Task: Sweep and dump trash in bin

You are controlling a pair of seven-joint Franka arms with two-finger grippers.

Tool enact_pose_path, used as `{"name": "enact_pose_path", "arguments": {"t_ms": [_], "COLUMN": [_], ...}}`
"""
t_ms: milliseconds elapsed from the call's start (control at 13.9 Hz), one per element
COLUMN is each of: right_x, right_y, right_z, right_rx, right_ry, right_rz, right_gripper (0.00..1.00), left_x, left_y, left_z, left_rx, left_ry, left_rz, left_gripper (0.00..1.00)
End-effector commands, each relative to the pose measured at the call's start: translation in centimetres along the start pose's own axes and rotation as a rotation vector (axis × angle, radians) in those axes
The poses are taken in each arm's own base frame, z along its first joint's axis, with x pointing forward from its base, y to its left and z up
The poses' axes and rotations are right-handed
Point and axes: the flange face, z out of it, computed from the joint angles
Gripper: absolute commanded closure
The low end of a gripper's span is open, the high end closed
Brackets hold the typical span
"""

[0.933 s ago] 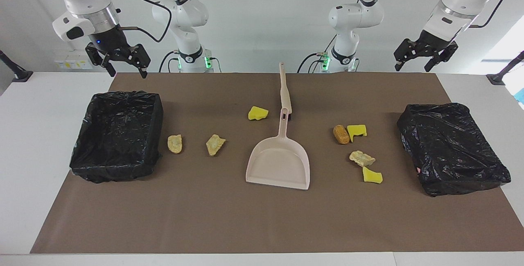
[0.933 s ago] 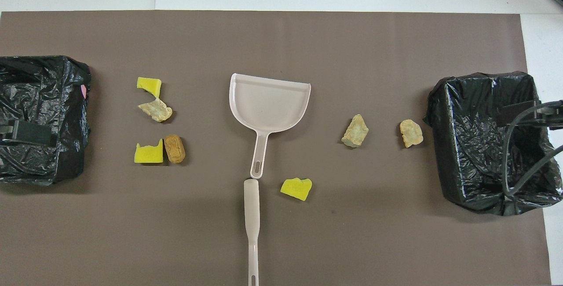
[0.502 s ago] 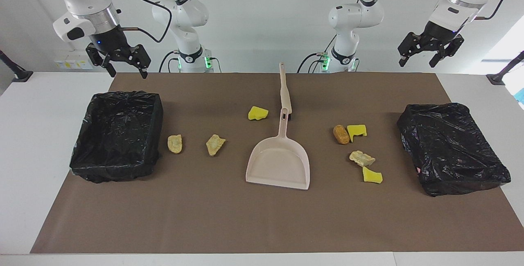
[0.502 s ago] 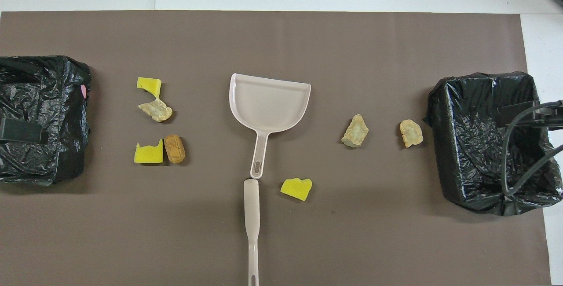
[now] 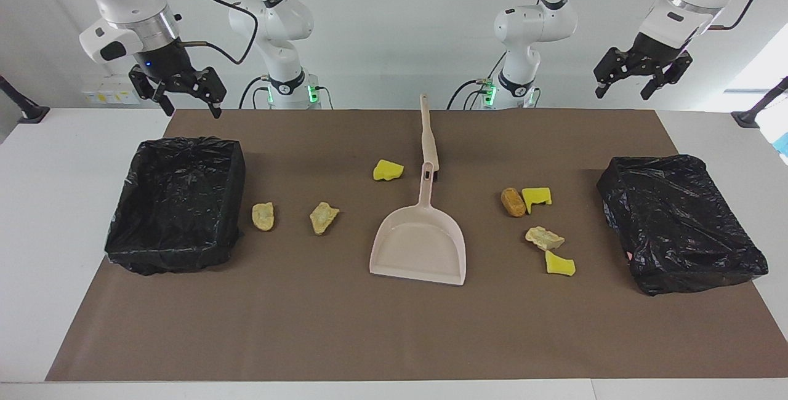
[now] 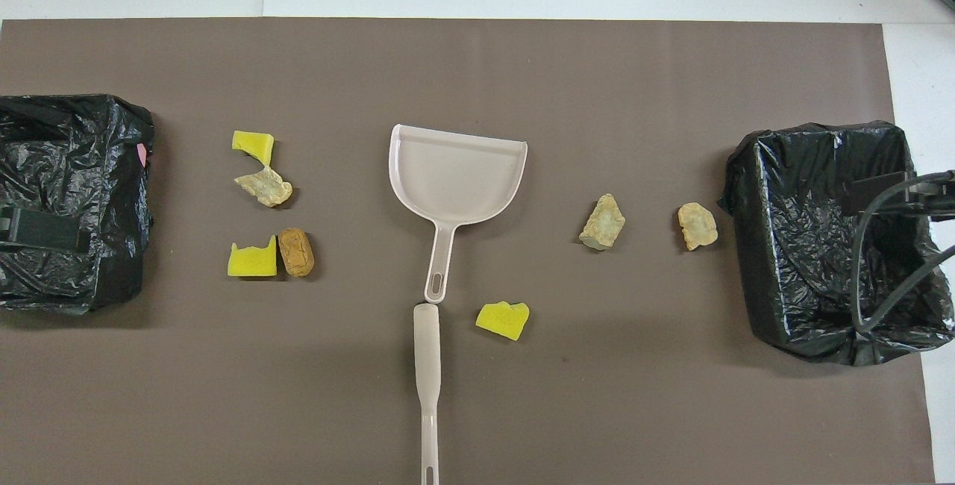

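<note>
Raised at the robots' end: right hand (image 5: 183,93) spread wide and empty, up above the desk (image 5: 74,191) close to the lined bin (image 5: 175,203) at that arm's end; left hand (image 5: 640,75) likewise released and empty, high over the desk's robot-side edge near the covered bin (image 5: 680,221) at its own end; both apparently parked clear so the tools stay reachable.

Next out: brush (image 5: 428,138) flat on the brown mat (image 5: 345,326), handle toward the robots, working end meeting the dustpan (image 5: 420,246) handle; laid centrally, probably so either arm can take 1 tool each.

Trash in 7 pieces, none swept yet: 1 yellow sponge piece (image 5: 388,170) just beside the brush; 2 tan chunks (image 5: 324,217) between dustpan and lined bin; 4 scraps toward the left arm's end, a brown chunk (image 5: 513,201) touching a yellow piece (image 5: 536,197), then a pale chunk (image 5: 544,238) and another yellow piece (image 5: 559,263).

Farthest out: dustpan mouth facing away from the robots, ready to receive.
</note>
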Motion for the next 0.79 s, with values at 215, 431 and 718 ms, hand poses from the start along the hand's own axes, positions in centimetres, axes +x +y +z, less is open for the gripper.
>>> {"name": "enact_pose_path", "arguments": {"t_ms": [215, 431, 718], "right_x": [-0.4, -0.8, -1.0], "right_y": [0.4, 0.4, 0.4], "right_z": [0.1, 0.3, 0.6], "right_rx": [-0.017, -0.016, -0.018], "right_ry": [-0.001, -0.007, -0.01], "right_rz": [-0.023, -0.023, -0.024], "right_gripper": [0.0, 0.0, 0.0], "left_x": [-0.8, -2.2, -7.5], "left_y": [6.1, 10.0, 17.8], "left_z": [2.0, 4.5, 8.9], "left_rx": [-0.011, -0.021, -0.002], "left_ry": [-0.044, -0.101, -0.148], "left_rz": [0.103, 0.118, 0.134], "left_gripper": [0.0, 0.0, 0.0]}}
